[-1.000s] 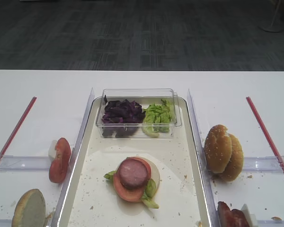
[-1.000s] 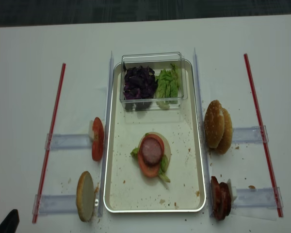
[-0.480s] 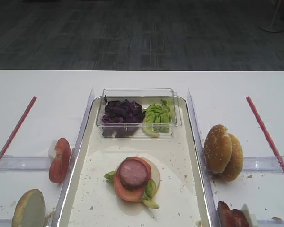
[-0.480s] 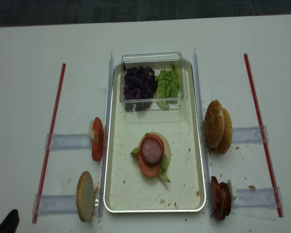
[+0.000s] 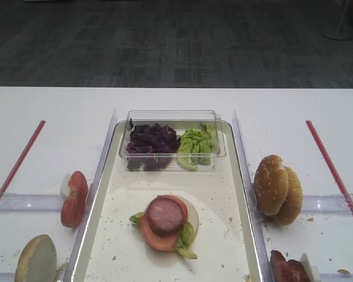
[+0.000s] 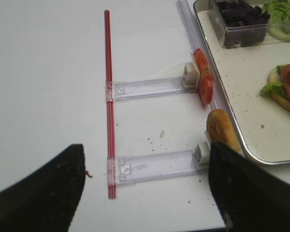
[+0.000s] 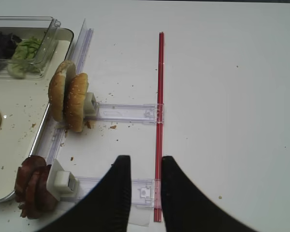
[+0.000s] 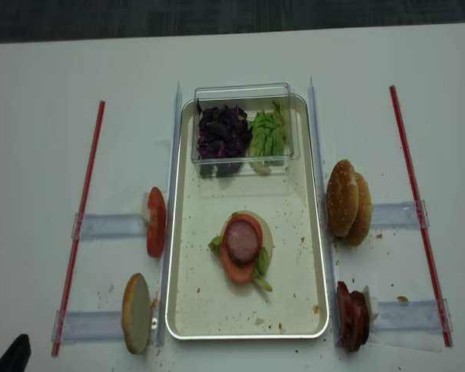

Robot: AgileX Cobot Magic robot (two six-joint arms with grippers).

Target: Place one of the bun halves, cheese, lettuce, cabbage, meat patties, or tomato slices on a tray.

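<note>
The right claw (image 7: 142, 188) hovers narrowly parted and empty over bare surface (image 7: 232, 96) — the bun halves (image 7: 67, 96) stand on edge beside the tray (image 7: 19, 193) — a loose pinch could topple them.

The tray (image 8: 182, 310) lay mid-table, a clear box (image 8: 243, 94) across its far end holding cabbage (image 8: 223, 132) left of lettuce (image 8: 268, 133); a meat patty (image 8: 242, 239) topped a tomato slice (image 8: 231, 267), apparently over a bun piece. Tomato slices (image 8: 156, 222) stood left of the tray; bun halves (image 8: 349, 203) stood right.
</note>
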